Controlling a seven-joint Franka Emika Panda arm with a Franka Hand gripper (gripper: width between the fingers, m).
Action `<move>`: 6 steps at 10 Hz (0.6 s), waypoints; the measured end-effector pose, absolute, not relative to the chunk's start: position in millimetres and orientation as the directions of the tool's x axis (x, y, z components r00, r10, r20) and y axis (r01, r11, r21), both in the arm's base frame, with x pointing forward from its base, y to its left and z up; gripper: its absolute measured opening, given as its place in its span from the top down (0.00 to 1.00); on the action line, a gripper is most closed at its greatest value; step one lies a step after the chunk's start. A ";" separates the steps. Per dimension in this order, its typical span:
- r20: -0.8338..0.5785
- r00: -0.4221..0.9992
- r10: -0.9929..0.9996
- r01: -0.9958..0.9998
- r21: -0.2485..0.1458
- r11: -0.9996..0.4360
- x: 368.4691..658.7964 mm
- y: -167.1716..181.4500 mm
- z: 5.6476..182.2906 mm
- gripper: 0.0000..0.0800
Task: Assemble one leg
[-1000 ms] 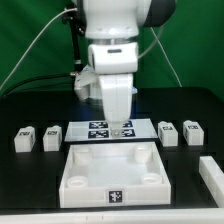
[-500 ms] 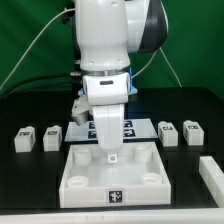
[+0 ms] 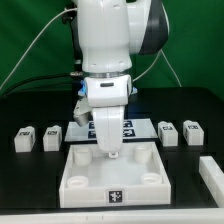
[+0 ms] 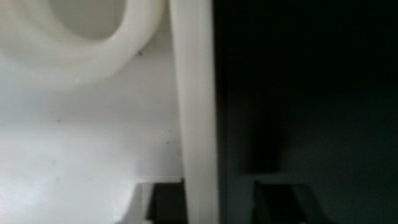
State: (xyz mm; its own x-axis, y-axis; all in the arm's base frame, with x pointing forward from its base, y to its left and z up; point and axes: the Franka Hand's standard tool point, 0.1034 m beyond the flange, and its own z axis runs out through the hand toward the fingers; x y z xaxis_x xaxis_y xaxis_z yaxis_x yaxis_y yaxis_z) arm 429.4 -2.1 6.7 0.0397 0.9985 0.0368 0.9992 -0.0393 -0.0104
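Four small white legs with tags lie in a row. Two are at the exterior view's left and two at its right. The large white tabletop lies in front of them. My gripper is down at the tabletop's far rim, away from every leg. In the wrist view the gripper straddles the tabletop's thin white wall. One finger is against the wall and the other stands off with a gap. It holds nothing. A round corner socket shows beside the wall.
The marker board lies behind the tabletop, partly hidden by my arm. A white block sits at the exterior view's lower right edge. Cables hang behind the arm. The table is black.
My arm has moved from over the marker board toward the tabletop and come down. The gripper is now at the tabletop's far rim. The legs and the tabletop have not moved.
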 end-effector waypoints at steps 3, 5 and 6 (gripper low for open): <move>0.037 0.041 0.998 0.999 -0.009 -0.041 429.7 -2.5 6.8 0.93; 0.037 0.041 0.998 0.999 -0.009 -0.041 429.7 -2.5 6.8 0.93; 0.037 0.041 0.998 0.999 -0.009 -0.041 429.7 -2.5 6.8 0.93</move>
